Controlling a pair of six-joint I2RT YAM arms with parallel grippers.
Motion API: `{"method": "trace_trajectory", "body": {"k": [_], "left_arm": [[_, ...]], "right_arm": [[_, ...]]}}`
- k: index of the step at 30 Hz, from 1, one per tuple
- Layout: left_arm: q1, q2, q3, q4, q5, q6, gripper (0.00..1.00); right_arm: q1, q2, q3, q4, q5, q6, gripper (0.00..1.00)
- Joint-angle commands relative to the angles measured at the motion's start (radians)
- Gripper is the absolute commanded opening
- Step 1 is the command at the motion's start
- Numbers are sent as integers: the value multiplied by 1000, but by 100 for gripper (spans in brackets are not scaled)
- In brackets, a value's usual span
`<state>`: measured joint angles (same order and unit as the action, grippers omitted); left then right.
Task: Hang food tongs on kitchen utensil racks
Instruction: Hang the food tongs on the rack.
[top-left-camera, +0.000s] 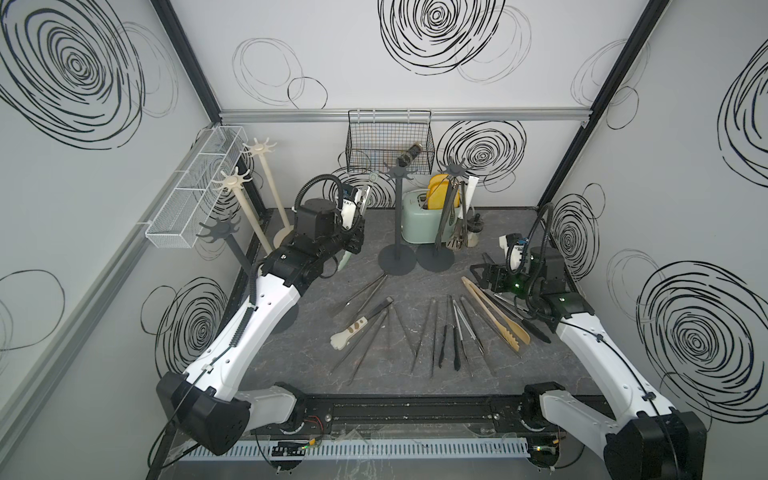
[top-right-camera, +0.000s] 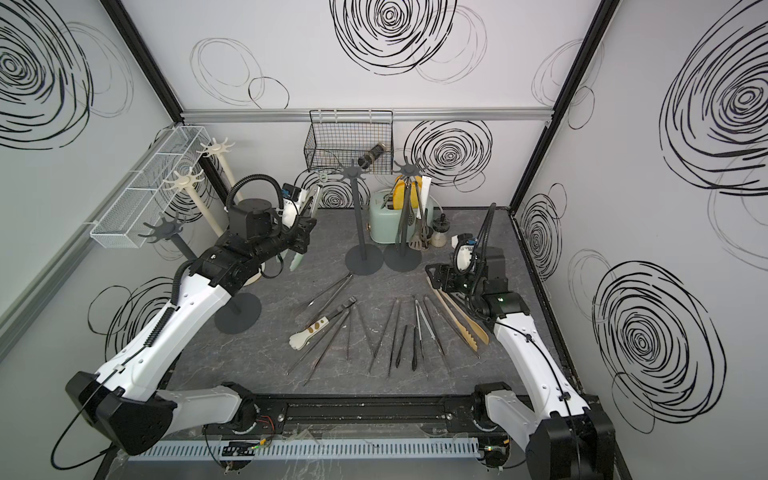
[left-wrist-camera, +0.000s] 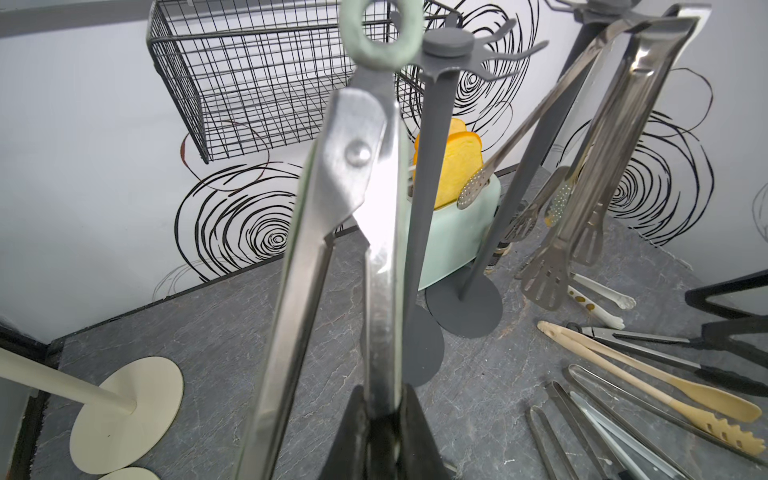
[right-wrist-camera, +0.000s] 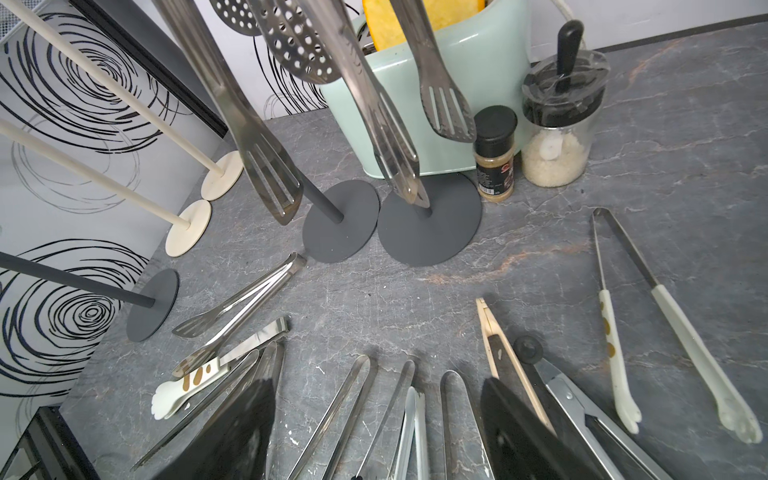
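many food tongs (top-left-camera: 493, 311) fan across our grey veined tabletop (top-left-camera: 419, 286) between swirl-printed walls (top-left-camera: 374, 83); left hand (left-wrist-camera: 380, 415) clamps green-ringed tongs (left-wrist-camera: 332, 187), right hand (right-wrist-camera: 378, 424), three o'clock, apart.

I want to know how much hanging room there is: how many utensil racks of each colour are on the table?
Dark grey utensil racks: 3
Cream utensil racks: 2
Total: 5

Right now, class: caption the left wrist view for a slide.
Left pincer grips steel tongs, green ring on top, grey rack behind.
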<state>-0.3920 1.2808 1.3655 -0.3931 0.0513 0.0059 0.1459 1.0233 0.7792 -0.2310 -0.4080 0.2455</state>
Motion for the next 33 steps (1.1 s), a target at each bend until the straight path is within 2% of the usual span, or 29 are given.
{"method": "trace_trajectory", "body": {"k": [1, 6, 13, 19, 23, 33], "left_arm": [[-26, -5, -1, 65, 19, -9, 0], [-104, 17, 14, 71, -52, -13, 0], [-261, 29, -18, 155, -350, -62, 0], [-303, 67, -17, 190, -507, -80, 0], [-299, 77, -17, 208, -521, -95, 0], [-298, 125, 8, 197, -434, -98, 0]], "right_arm": [[-5, 0, 25, -11, -15, -14, 80], [-4, -1, 24, -11, -13, -13, 80], [-5, 4, 23, -2, -22, -14, 80], [-5, 1, 19, -1, -27, -16, 80], [-5, -5, 15, -2, -19, -20, 80], [-5, -1, 11, 4, -19, -22, 80]]}}
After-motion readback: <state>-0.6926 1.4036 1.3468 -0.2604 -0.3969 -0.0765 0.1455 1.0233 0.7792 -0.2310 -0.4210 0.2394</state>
